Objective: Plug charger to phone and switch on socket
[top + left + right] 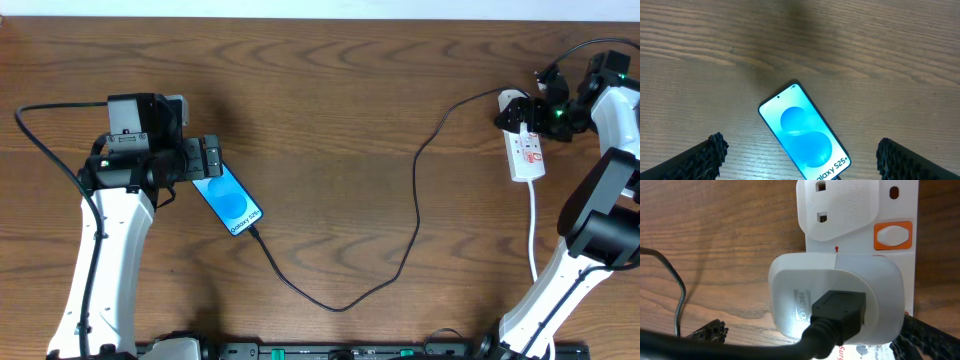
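Overhead view, charger [417, 185] tip at end of phone [229, 200], left gripper [213, 160] spread wide over phone, right gripper [530, 105] spread wide, far off at socket [527, 155].

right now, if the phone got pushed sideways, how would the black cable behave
The black cable lies in loose curves across the table, so it is probably floppy and would trail rather than resist. It looks thin, so likely light. Its end meets the phone at the lower edge, so a push might strain that tip.
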